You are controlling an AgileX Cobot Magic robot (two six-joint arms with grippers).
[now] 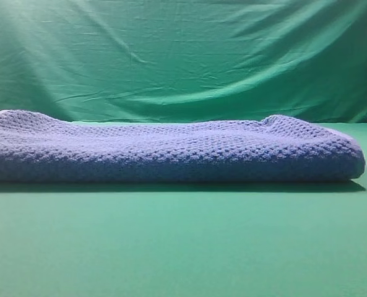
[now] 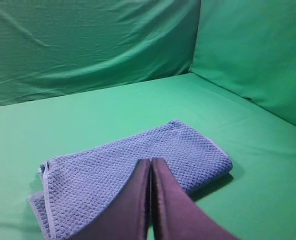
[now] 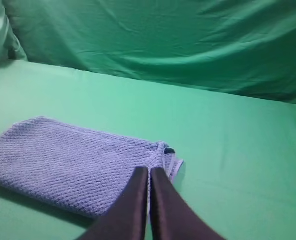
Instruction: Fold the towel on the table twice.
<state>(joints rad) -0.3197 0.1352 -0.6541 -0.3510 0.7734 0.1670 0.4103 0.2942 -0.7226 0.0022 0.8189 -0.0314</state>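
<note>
The blue-grey waffle-knit towel (image 1: 171, 151) lies folded into a thick flat bundle on the green table (image 1: 183, 247). In the left wrist view the towel (image 2: 113, 175) lies below and ahead of my left gripper (image 2: 150, 161), whose dark fingers are pressed together and hold nothing; pale trim shows along its left edge. In the right wrist view the towel (image 3: 63, 160) lies to the left of my right gripper (image 3: 148, 170), which is also shut and empty above the towel's near corner. No gripper shows in the exterior high view.
A wrinkled green fabric backdrop (image 1: 183, 55) hangs behind the table and also closes its sides (image 2: 257, 50). Bare green table (image 3: 237, 150) surrounds the towel.
</note>
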